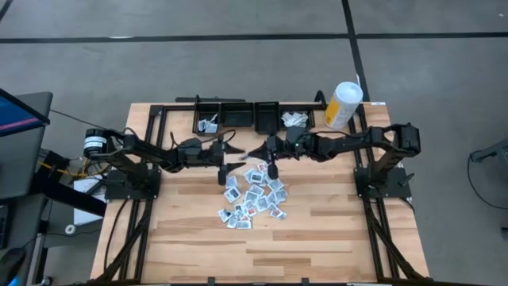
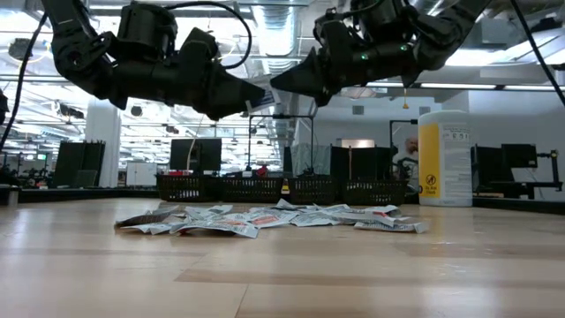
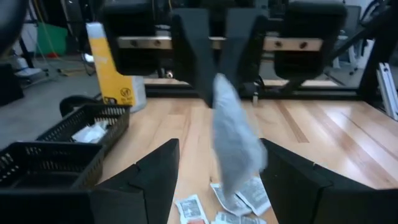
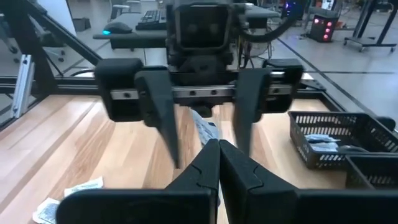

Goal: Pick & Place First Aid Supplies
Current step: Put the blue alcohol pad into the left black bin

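- Our right hand [image 3: 217,68] is clenched on one packet [image 3: 235,140], held in the air above the counter [image 1: 333,230].
- Our left hand [image 4: 202,127] faces it, fingers spread, grasping nothing.
- The other packets [image 1: 252,199] lie heaped mid-counter, some in the baskets [image 1: 238,117] along the far edge.

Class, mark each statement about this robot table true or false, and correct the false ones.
1. The right gripper is shut on a flat white packet. True.
2. The left gripper also clamps that packet. False: its fingers stand open on either side.
3. The tall white-and-yellow canister lies tipped over. False: it stands upright at the wooden table's far right corner.
4. A loose pile of small white packets lies on the table below the grippers. True.
5. All the black mesh baskets are empty. False: some hold packets.
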Robot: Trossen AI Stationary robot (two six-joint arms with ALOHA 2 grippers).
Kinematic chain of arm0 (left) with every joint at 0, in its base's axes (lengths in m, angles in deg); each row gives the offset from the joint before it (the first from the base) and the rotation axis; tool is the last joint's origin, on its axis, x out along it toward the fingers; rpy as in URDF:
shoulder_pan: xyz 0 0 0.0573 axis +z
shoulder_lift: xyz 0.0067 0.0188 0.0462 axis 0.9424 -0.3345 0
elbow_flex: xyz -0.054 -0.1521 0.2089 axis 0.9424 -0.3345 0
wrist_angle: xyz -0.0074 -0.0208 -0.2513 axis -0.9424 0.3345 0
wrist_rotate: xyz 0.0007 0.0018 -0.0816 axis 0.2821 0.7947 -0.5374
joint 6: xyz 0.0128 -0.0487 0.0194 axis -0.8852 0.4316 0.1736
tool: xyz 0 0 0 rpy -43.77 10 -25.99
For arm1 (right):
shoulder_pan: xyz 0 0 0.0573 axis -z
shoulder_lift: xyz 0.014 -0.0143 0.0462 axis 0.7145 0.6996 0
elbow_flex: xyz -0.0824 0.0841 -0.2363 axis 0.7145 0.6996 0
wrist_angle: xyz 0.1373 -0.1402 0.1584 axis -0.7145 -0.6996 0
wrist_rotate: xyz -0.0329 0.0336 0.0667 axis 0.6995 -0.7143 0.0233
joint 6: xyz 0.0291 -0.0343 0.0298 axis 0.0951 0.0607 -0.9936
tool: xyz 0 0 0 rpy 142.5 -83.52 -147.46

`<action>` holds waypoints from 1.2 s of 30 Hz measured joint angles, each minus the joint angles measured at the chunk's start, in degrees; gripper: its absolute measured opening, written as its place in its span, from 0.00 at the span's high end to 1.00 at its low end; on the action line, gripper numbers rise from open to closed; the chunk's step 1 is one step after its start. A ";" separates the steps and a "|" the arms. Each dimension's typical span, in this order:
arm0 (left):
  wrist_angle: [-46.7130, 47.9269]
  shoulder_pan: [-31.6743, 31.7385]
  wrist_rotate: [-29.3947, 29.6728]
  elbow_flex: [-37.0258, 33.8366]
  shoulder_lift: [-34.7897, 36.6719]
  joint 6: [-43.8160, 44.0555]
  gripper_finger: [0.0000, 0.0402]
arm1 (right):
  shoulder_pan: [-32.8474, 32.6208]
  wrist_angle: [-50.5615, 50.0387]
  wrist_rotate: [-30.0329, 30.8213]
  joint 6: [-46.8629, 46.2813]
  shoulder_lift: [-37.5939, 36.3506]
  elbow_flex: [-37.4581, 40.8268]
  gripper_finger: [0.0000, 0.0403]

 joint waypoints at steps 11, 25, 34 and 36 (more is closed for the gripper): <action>-0.42 0.00 0.23 0.00 0.00 0.46 0.52 | -0.83 -0.33 -0.01 1.70 0.00 0.00 1.00; -0.40 -0.01 0.22 0.00 0.00 0.46 0.81 | -0.74 -0.40 0.03 1.63 0.00 0.00 1.00; -0.36 -0.02 0.17 0.00 0.00 0.46 0.98 | -0.77 -0.40 0.31 -0.03 0.00 0.00 0.92; -0.36 -0.13 0.20 0.00 0.00 0.46 0.97 | -0.78 -0.40 0.29 0.03 0.00 0.00 0.87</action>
